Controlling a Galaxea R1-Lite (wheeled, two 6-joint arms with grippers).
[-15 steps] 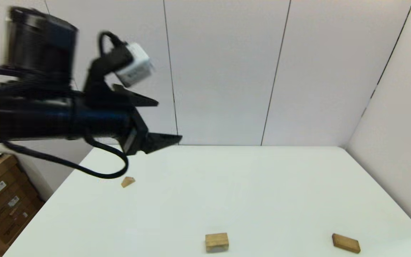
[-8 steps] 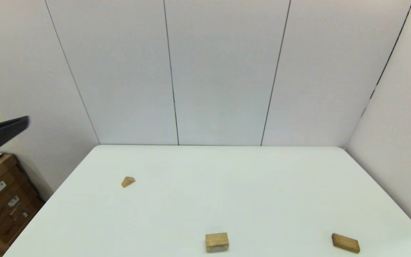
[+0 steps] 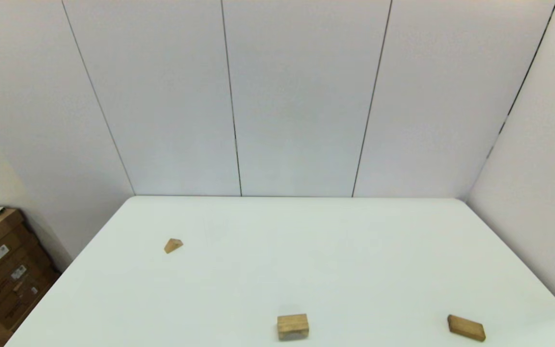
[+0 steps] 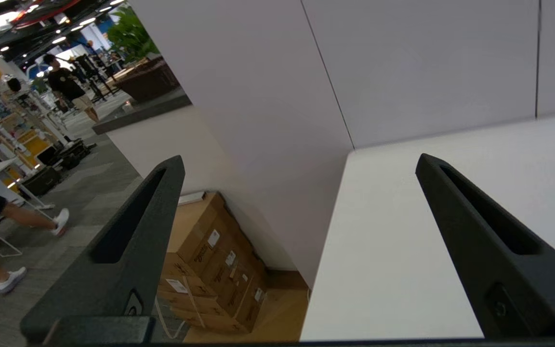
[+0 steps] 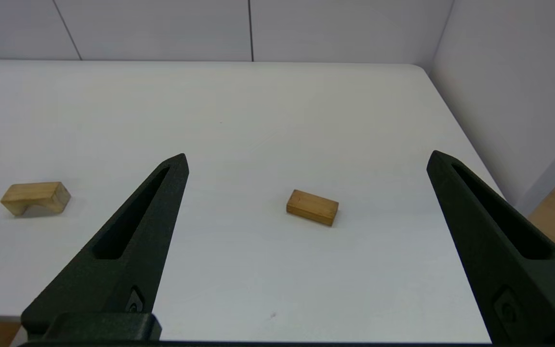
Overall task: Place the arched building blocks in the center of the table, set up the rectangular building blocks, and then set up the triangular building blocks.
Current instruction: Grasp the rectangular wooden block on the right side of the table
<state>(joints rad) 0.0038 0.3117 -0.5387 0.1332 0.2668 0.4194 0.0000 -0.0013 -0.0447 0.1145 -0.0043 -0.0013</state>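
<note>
A partitioned test booth inside a large open hall or showroom is shown. A plain white surface is enclosed by pale panelled walls, with labelled cardboard boxes stacked just beside it. Beyond the walls, ceiling lights, display stands, a potted plant and walking people are seen.

Pale grey wall panels split by thin dark vertical seams stand behind and to the right of the work surface. At the left, stacked cardboard boxes with white labels sit on a wooden floor against the wall. Past the panel's edge an open hall shows: grey carpet, ceiling lights, a green plant, shelves and people walking.
</note>
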